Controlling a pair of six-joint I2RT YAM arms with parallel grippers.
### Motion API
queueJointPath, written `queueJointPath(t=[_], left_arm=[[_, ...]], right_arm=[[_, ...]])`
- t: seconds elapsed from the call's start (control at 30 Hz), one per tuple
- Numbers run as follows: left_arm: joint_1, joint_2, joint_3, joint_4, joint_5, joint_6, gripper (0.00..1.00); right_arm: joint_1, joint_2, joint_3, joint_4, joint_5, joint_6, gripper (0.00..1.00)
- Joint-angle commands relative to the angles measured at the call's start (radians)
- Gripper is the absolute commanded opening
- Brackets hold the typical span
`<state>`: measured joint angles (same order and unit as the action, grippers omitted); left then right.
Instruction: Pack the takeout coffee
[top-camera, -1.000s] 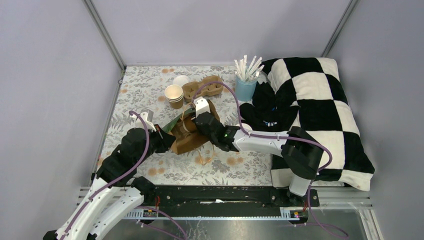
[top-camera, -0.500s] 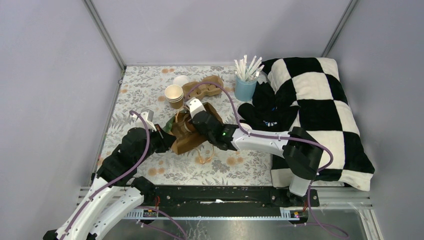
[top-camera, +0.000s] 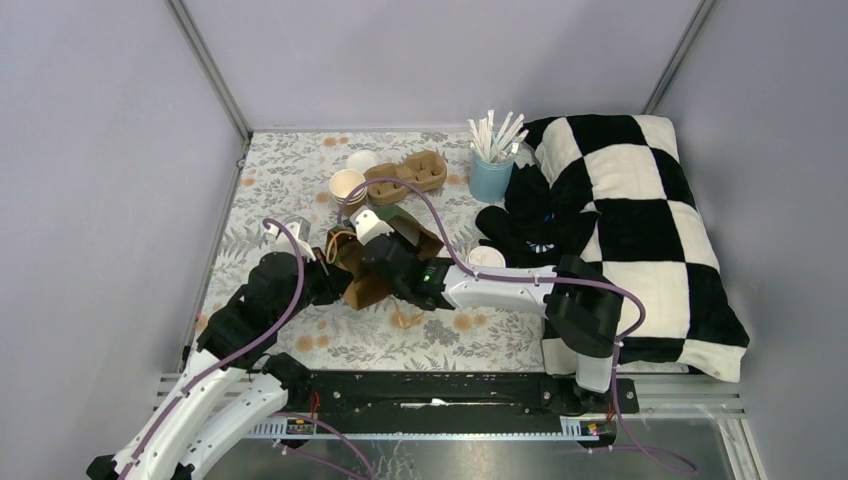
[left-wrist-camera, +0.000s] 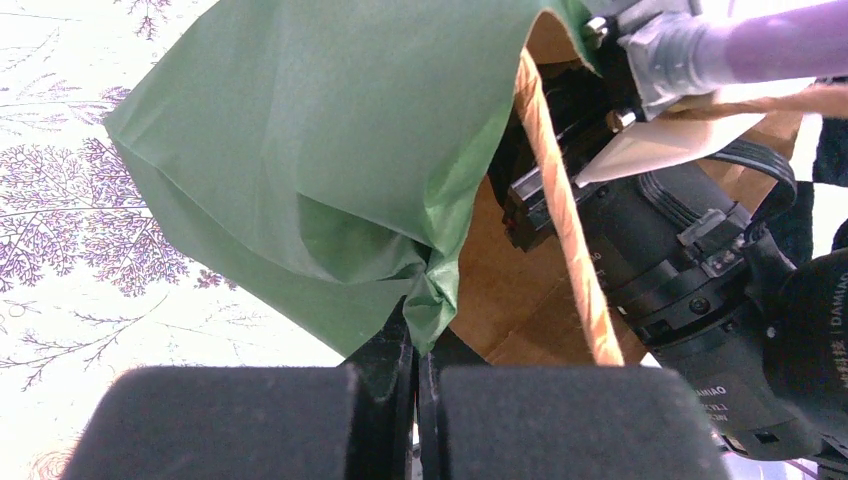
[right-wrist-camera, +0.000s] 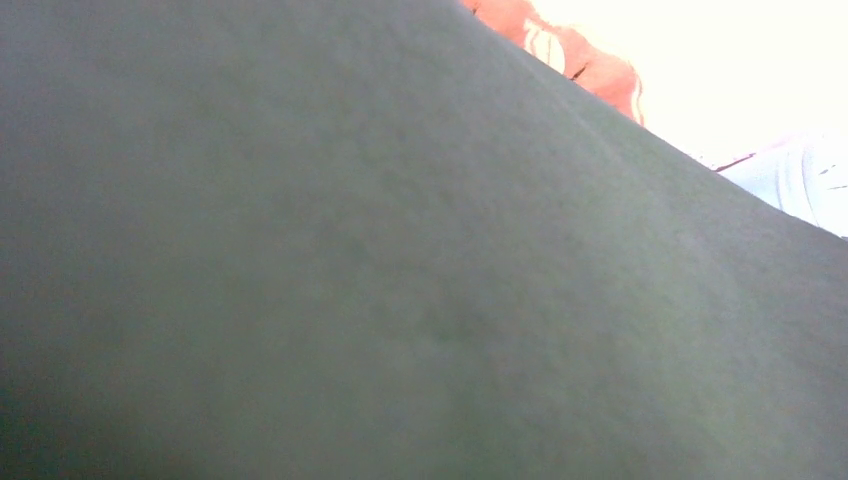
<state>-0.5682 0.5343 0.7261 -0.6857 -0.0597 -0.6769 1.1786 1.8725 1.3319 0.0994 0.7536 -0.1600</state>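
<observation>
Cups (top-camera: 347, 187) stand just beyond the bag (top-camera: 366, 288), nearest the right gripper (top-camera: 352, 240), its jaws unreadable. Left gripper (left-wrist-camera: 417, 368) jaws pinch the bag.

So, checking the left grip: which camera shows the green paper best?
Left wrist view: the green paper is in its upper middle, pinched in the shut left gripper. Top view barely shows it, mostly hidden; right wrist view is a dark green blur.
</observation>
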Motion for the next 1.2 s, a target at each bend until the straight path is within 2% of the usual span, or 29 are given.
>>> queueJointPath(t=[0.0, 0.1, 0.17, 0.3, 0.5, 0.67, 0.8, 0.97, 1.17], left_arm=[[-0.004, 0.012, 0.022, 0.073, 0.039, 0.014, 0.00], [-0.004, 0.023, 0.021, 0.089, 0.047, 0.014, 0.00], [-0.004, 0.030, 0.019, 0.101, 0.055, 0.013, 0.00], [-0.004, 0.039, 0.021, 0.110, 0.055, 0.016, 0.00], [-0.004, 0.028, 0.019, 0.104, 0.055, 0.006, 0.00], [-0.003, 0.017, 0.014, 0.084, 0.042, -0.003, 0.00], [-0.004, 0.021, 0.006, 0.076, 0.034, -0.007, 0.00], [-0.004, 0.023, -0.010, 0.083, 0.047, -0.012, 0.00], [-0.004, 0.024, -0.009, 0.105, 0.055, -0.007, 0.00]], right_arm=[[0.020, -0.050, -0.005, -0.059, -0.097, 0.005, 0.01], [0.035, -0.073, -0.025, -0.052, -0.075, -0.016, 0.00], [0.048, -0.040, 0.000, -0.077, 0.005, -0.044, 0.00], [0.066, -0.049, -0.012, -0.043, -0.015, -0.085, 0.01], [0.086, 0.027, 0.068, -0.172, 0.091, -0.023, 0.00], [0.085, -0.014, 0.041, -0.158, 0.161, -0.079, 0.00], [0.090, -0.030, 0.074, -0.230, 0.210, -0.085, 0.00], [0.090, -0.013, 0.020, -0.146, 0.247, -0.175, 0.00], [0.089, 0.029, 0.015, -0.109, 0.230, -0.204, 0.00]])
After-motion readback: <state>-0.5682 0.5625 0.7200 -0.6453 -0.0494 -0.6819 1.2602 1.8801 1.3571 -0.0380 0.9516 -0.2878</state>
